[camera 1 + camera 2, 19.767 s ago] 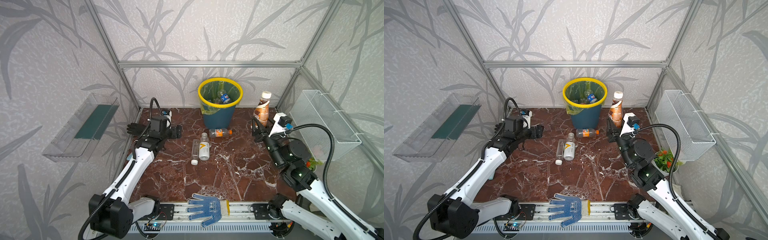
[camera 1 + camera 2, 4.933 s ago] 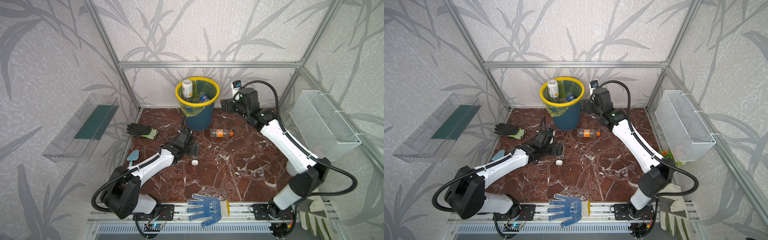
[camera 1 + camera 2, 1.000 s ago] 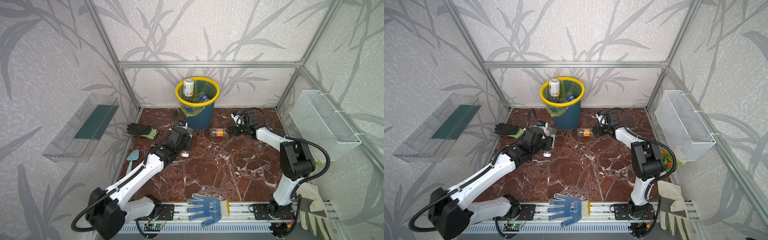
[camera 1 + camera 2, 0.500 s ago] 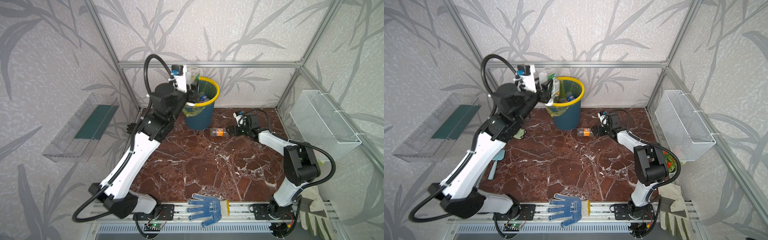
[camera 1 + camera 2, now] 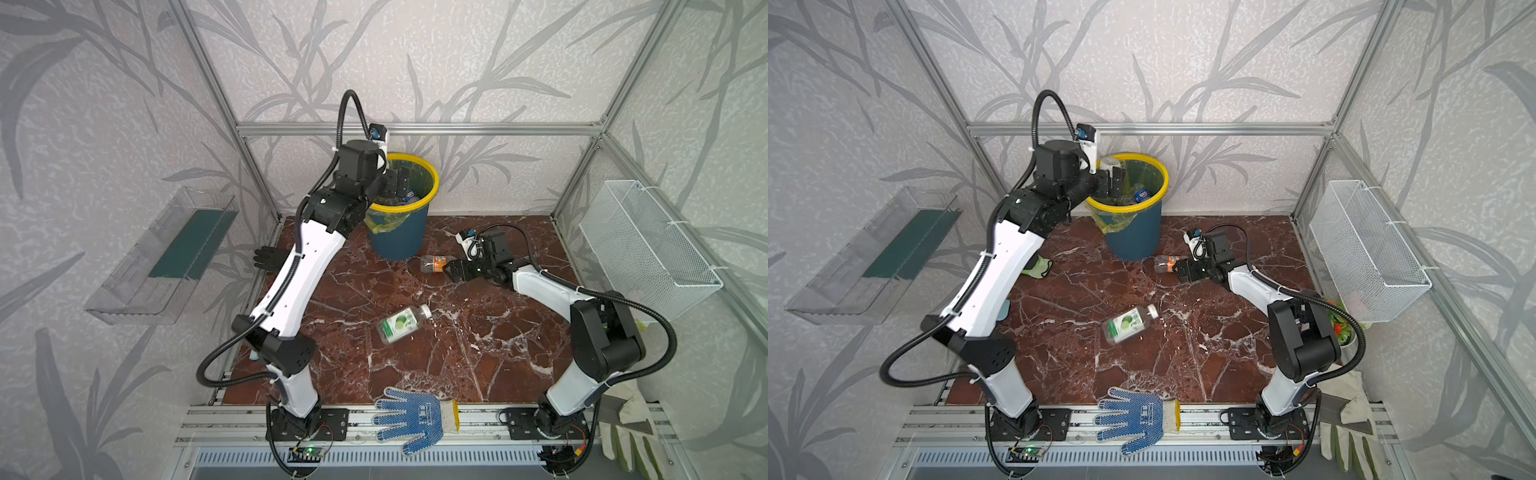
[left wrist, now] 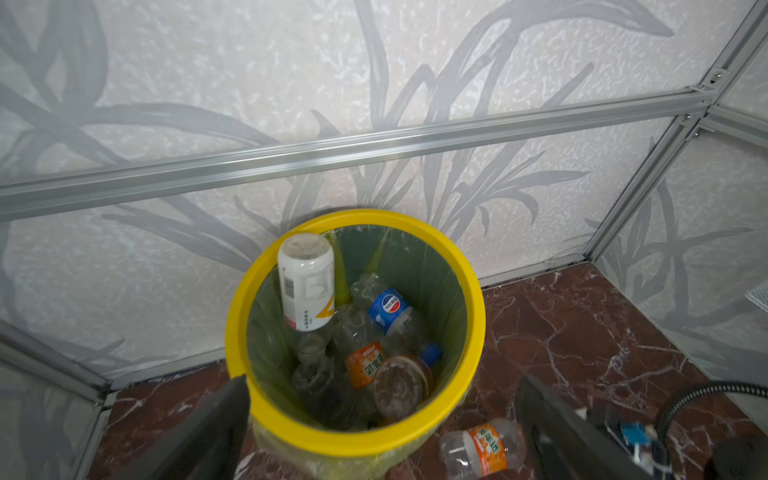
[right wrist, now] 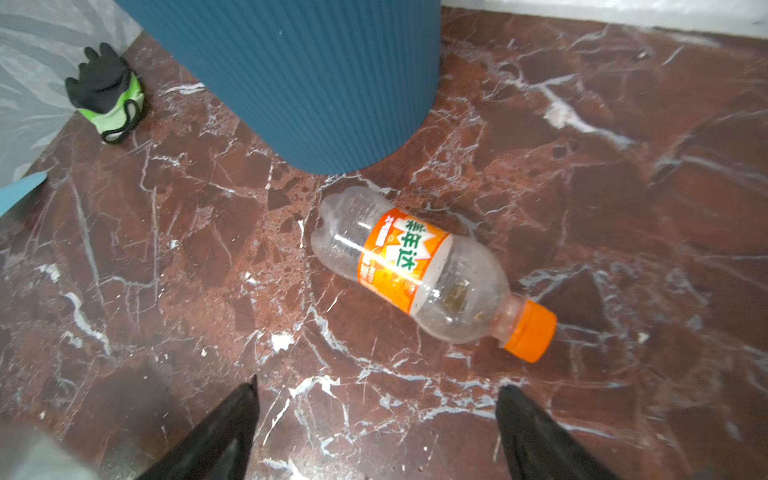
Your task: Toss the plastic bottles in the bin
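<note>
The bin [image 5: 399,232], dark blue with a yellow rim [image 6: 473,332], stands at the back wall and holds several plastic bottles, among them a white one [image 6: 305,282] leaning on the rim. My left gripper [image 5: 395,185] [image 6: 384,386] hangs open above the bin's near rim with nothing in it. An orange-labelled bottle [image 5: 434,263] [image 7: 415,266] lies on the floor beside the bin. My right gripper [image 5: 1183,272] [image 7: 376,390] is open, low over the floor just short of its orange cap. A clear bottle with a green label [image 5: 401,324] [image 5: 1127,325] shows blurred over mid-floor.
A blue glove [image 5: 409,417] lies on the front rail and a pale glove [image 5: 631,436] at the front right. A black-and-green glove [image 7: 106,91] sits left of the bin. A clear wall tray [image 5: 166,257] hangs left, a white wire basket [image 5: 648,241] right.
My left arm rose from the floor to above the bin with a bottle and its jaws opened. The green-labelled bottle now shows over mid-floor, where none was. The right gripper came down well and moved sideways.
</note>
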Controlling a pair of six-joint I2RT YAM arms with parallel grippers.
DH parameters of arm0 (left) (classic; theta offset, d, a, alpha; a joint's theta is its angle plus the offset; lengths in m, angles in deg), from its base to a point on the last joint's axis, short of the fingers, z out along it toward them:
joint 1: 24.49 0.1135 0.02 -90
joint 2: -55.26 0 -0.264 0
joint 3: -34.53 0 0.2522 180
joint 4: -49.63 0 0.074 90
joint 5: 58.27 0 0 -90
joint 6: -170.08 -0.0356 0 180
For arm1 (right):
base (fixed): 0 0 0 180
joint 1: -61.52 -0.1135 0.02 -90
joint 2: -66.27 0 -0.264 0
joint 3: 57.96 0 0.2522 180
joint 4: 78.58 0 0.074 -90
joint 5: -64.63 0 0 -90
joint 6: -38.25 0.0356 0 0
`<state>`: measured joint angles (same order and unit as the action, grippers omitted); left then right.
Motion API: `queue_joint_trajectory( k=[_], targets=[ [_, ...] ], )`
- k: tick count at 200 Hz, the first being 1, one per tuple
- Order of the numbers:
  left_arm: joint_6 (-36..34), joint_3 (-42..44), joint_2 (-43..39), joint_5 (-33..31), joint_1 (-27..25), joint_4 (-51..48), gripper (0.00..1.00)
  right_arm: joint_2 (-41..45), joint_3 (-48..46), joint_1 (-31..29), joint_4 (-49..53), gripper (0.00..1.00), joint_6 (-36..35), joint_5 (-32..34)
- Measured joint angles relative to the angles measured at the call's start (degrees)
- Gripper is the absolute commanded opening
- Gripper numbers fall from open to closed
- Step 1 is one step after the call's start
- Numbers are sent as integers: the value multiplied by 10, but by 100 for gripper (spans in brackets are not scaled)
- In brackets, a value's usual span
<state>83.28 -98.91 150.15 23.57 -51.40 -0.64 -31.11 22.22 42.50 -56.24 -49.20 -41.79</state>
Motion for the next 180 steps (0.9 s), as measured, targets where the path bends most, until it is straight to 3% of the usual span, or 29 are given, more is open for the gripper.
queue_joint_trajectory(
  k=[26, 44, 62, 77, 111, 149, 180],
  targets=[
    [17, 218, -177, -14, 13, 46, 99, 12, 49, 0, 83, 90, 4, 64],
    [55, 372, -270, -10, 47, 65, 99, 56, 31, -2, 115, 91, 7, 55],
    [99, 501, -327, 2, 96, 68, 98, 116, 8, -28, 144, 92, 6, 37],
    [130, 576, -336, 20, 137, 59, 98, 138, 15, -92, 169, 93, 1, 33],
    [171, 623, -344, 80, 223, 36, 97, 101, 26, -277, 226, 95, -45, 43],
    [210, 633, -350, 141, 289, 42, 97, 34, 49, -339, 272, 99, -42, 49],
    [227, 651, -357, 178, 332, 40, 97, 16, 51, -439, 238, 99, -83, 30]
  ],
)
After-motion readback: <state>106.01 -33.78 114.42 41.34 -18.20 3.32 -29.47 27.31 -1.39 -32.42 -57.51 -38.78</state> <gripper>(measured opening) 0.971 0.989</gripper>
